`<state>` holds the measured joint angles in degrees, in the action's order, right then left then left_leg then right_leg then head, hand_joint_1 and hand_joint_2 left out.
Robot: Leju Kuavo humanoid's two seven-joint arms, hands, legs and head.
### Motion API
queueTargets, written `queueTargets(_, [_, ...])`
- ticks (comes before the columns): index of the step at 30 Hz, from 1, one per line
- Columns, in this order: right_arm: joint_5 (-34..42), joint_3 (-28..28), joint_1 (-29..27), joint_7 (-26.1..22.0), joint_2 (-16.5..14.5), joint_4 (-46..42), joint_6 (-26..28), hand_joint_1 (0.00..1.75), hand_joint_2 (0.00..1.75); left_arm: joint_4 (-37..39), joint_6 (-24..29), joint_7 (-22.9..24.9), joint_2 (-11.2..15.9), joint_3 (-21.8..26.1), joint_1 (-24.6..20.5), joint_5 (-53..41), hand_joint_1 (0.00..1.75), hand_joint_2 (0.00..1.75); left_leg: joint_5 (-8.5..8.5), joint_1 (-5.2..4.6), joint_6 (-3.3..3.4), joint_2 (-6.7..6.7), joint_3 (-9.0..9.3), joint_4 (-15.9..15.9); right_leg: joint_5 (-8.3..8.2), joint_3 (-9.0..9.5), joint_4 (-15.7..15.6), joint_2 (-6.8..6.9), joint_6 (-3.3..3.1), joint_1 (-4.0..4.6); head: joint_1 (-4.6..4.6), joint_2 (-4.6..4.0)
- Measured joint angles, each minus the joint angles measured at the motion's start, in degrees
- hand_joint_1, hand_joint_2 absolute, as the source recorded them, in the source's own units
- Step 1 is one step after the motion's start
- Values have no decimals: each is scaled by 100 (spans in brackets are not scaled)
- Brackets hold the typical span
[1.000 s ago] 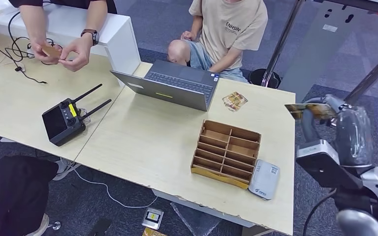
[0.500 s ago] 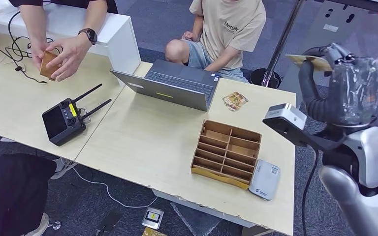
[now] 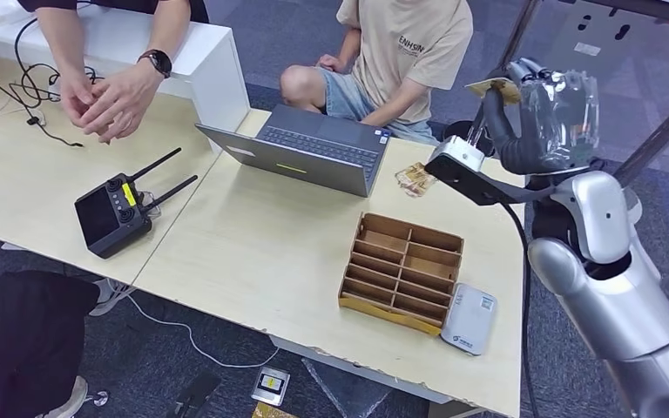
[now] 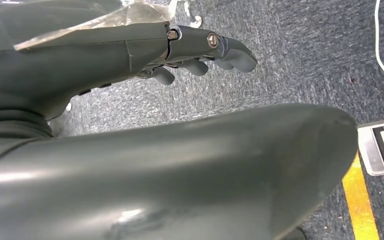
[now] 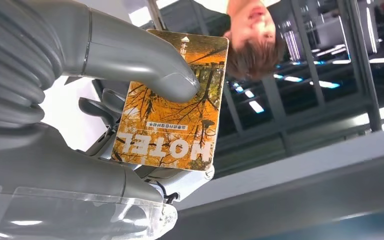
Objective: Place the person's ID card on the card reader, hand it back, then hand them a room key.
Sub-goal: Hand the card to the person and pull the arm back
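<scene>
One room key (image 5: pixel 172 102), orange and marked HOTEL in the right wrist view, is pinched under the thumb of the right robot hand (image 3: pixel 523 104), raised beyond the desk's (image 3: pixel 261 252) far right corner. One card reader (image 3: pixel 468 318) lies at the near right edge beside one divided box (image 3: pixel 401 272). The left robot hand (image 4: pixel 180 50) hangs over carpet, fingers loosely curled around nothing.

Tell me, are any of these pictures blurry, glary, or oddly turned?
Head view: evenly lit and sharp. Right wrist view: upside down, the key card crisp, ceiling lights glaring behind. Left wrist view: the left hand looms dark, with a soft sheen.
</scene>
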<state>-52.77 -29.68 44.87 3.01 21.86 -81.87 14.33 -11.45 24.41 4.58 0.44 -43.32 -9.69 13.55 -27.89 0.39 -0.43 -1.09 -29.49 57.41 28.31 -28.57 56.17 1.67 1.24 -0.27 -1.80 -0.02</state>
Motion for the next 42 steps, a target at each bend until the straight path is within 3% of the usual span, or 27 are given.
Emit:
queueTargets(10, [-726,-323,480,35,-126,999,38,175,175,0,-4,1,-2,-77,-91,-18,0,0,0,0,0,0,1,1,0,-1,0,0,0,0,0,0])
queueTargets(17, [-809,-493,522,116,-132,1331,155,175,175,0,19,1,-7,-138,-92,-55,0,0,0,0,0,1,1,1,0,-4,0,0,0,0,0,0])
queueTargets(42, [-629,-562,381,162,-131,1373,331,175,175,0,40,21,-9,-164,-73,-67,0,0,0,0,0,3,2,2,0,-4,0,-2,0,0,0,0])
